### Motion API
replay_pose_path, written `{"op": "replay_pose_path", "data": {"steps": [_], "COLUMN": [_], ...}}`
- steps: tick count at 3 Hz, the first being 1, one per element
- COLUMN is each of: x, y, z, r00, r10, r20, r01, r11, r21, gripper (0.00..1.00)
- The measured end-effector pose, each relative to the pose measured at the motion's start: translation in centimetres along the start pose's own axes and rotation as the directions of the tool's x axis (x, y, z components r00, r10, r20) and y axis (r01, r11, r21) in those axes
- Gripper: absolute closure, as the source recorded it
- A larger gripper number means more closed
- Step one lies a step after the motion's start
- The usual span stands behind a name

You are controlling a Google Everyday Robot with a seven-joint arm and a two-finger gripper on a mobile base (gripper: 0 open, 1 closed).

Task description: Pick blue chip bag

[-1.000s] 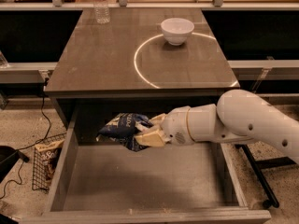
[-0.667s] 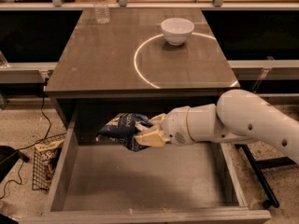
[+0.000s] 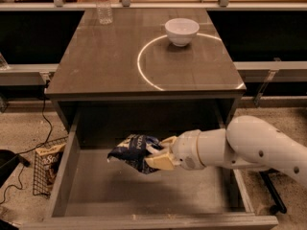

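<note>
Wire basket (image 3: 40, 178) on the floor far left, tan snack bag (image 3: 48, 158) inside. Water bottle (image 3: 102, 6) at back left of the counter (image 3: 105, 61). Blue chip bag (image 3: 132, 152) hangs over the open drawer (image 3: 61, 181). Gripper (image 3: 156, 156) pinches the bag's right edge. White bowl (image 3: 182, 31) on the counter. Arm (image 3: 249, 147) enters from the right.

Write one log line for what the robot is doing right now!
tool: above open drawer | grip: shut on blue chip bag | bowl: on tabletop
</note>
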State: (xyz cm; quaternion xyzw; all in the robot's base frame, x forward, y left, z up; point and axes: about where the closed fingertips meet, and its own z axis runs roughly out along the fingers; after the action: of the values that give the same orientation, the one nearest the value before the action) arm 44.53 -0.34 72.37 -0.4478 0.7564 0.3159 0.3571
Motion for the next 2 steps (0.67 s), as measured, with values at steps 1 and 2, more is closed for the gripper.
{"op": "replay_pose_path", "data": {"steps": [1, 2], "x": [3.67, 3.76], "y": [0.96, 1.15], "z": [-0.09, 0.01], "r00": [0.999, 0.999], "r10": [0.033, 0.033], "r20": [-0.025, -0.029], "r01": [-0.033, -0.033], "r11": [0.9993, 0.9993], "r21": [0.019, 0.016], "gripper": [1.00, 0.83]}}
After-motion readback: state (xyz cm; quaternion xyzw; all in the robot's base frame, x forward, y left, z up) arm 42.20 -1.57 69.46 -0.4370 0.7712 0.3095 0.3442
